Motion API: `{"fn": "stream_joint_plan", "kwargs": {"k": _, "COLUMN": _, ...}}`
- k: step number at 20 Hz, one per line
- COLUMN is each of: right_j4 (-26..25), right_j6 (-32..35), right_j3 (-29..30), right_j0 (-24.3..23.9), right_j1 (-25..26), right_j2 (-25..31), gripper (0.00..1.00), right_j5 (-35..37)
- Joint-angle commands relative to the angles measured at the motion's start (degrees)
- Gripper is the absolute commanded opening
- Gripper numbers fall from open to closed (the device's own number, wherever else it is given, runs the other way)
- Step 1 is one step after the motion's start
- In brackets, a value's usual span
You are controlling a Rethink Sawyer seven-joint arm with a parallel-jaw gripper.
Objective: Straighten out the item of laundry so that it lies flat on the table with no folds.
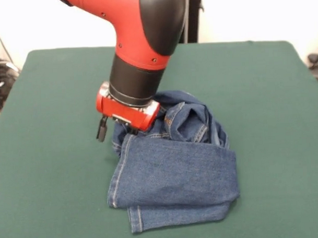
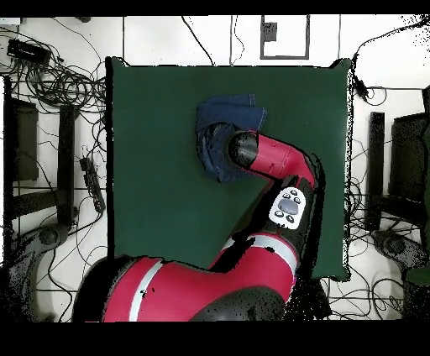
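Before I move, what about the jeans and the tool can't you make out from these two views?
- Tool, front view: one dark fingertip shows; the wrist housing hides the rest, so open or shut is unclear.
- Tool, overhead view: hidden under the arm.
- Jeans, front view: the waist end is partly hidden behind the wrist.
- Jeans, overhead view: partly covered by the arm; folds unreadable.

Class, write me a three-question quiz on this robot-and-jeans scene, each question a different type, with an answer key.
1. True or false: the jeans lie flat on the table with no folds.
2. In the front view, the gripper is at which part of the jeans? A) the folded legs near the camera B) the bunched end far from the camera C) off the jeans entirely
3. Fill in: the table top is dark ____.

Key: 1 false, they are folded over and bunched. 2 B. 3 green.
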Motion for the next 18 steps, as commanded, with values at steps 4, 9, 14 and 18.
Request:
{"fn": "stream_joint_plan", "kwargs": {"k": 4, "right_j4": -0.17, "right_j6": 5.95, "right_j3": 5.50, "right_j0": 1.83, "right_j1": 0.47, "right_j2": 10.19, "gripper": 1.00, "right_j5": 23.40}}
{"fn": "stream_joint_plan", "kwargs": {"k": 9, "right_j4": 0.97, "right_j6": -1.88, "right_j3": 10.55, "right_j0": -3.08, "right_j1": -1.44, "right_j2": 19.75, "gripper": 1.00, "right_j5": 22.67}}
{"fn": "stream_joint_plan", "kwargs": {"k": 14, "right_j4": -2.96, "right_j6": -4.66, "right_j3": 16.19, "right_j0": -5.74, "right_j1": -5.10, "right_j2": 25.21, "gripper": 0.00, "right_j5": 11.01}}
{"fn": "stream_joint_plan", "kwargs": {"k": 18, "right_j4": -7.40, "right_j6": -7.69, "right_j3": 15.79, "right_j0": -8.00, "right_j1": -4.29, "right_j2": 28.44, "gripper": 0.00, "right_j5": 2.79}}
